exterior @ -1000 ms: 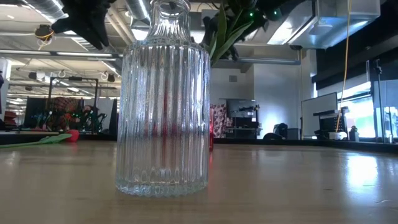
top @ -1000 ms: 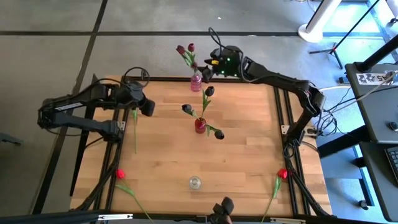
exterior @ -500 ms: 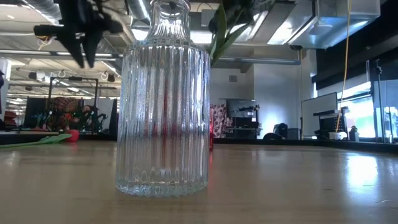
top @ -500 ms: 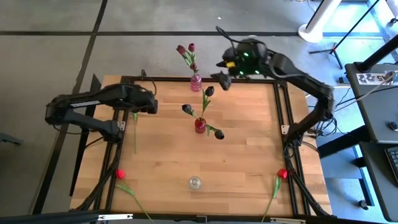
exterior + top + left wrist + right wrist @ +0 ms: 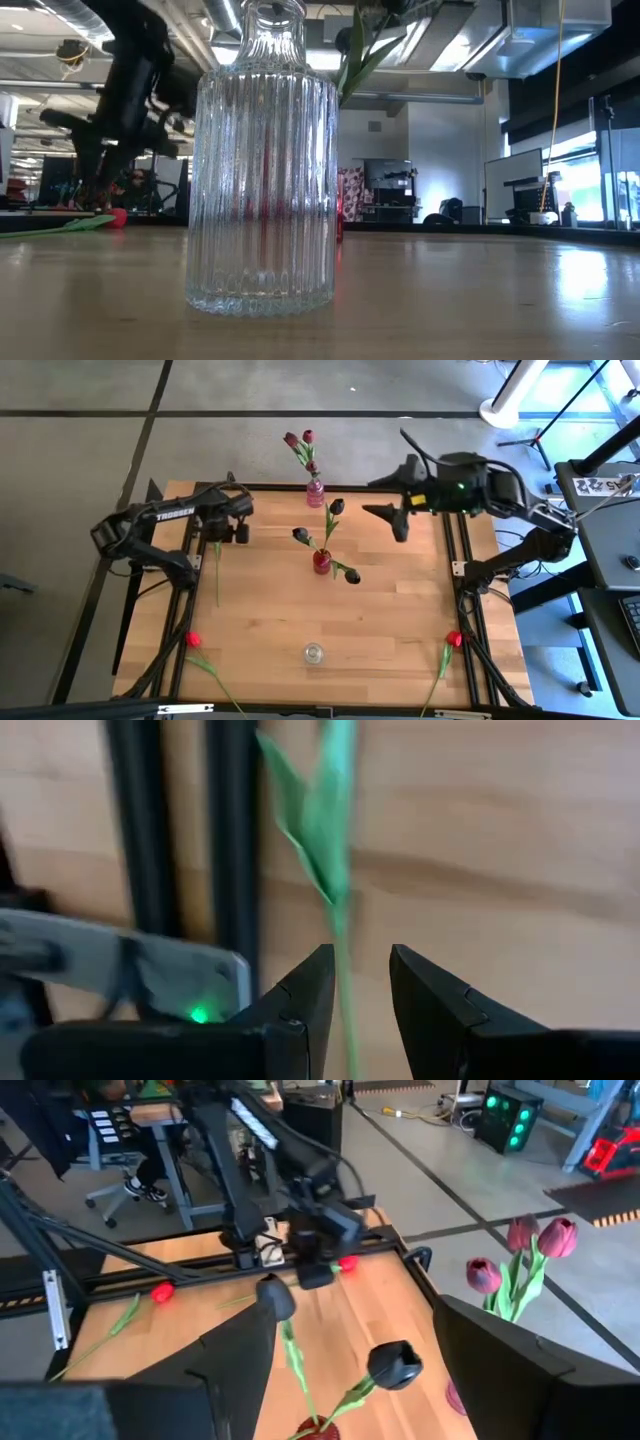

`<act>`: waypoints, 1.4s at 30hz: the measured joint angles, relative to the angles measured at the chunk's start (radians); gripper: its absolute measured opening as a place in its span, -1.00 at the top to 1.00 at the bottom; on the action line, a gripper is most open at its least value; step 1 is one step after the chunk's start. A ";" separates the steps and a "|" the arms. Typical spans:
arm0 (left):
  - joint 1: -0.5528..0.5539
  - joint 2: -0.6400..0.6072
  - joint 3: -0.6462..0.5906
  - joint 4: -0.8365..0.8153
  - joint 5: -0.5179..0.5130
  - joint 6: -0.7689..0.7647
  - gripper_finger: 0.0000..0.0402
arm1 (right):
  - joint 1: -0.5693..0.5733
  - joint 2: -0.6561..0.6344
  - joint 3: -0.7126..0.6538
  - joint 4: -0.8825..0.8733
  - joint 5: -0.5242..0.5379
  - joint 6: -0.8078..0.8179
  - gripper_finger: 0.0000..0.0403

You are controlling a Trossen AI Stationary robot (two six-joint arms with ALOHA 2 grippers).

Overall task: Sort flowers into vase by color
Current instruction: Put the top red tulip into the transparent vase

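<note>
A tulip with a thin green stem (image 5: 217, 575) lies flat on the table near its left edge. My left gripper (image 5: 228, 532) is low over the stem's far end and open. In the left wrist view (image 5: 360, 970) its fingers stand on either side of the stem (image 5: 338, 935), and I see no touch. No red head shows beside it. My right gripper (image 5: 392, 500) is wide open and empty, above the table's far right part, to the right of the red vase (image 5: 322, 561) with dark tulips (image 5: 337, 506).
A pink vase (image 5: 315, 491) with magenta tulips (image 5: 298, 440) stands at the far edge. A clear ribbed glass vase (image 5: 314, 653) stands near the front edge and fills the low view (image 5: 262, 170). Red tulips lie at the near left (image 5: 193, 640) and near right (image 5: 455, 640).
My right gripper has moved away from the pink vase, toward the table's right edge and a little nearer. My left gripper has come down toward the tulip stem on the table.
</note>
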 joint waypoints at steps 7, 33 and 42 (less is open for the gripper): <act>0.132 0.084 0.002 0.064 -0.063 0.213 0.51 | 0.042 -0.011 0.000 -0.011 0.048 0.004 -0.33; 0.303 0.160 -0.172 0.338 -0.161 0.220 0.25 | 0.041 -0.006 -0.001 -0.045 0.065 0.067 -0.33; 0.225 0.062 -0.169 0.357 -0.151 0.148 0.42 | 0.041 -0.010 -0.001 -0.069 0.063 0.060 -0.33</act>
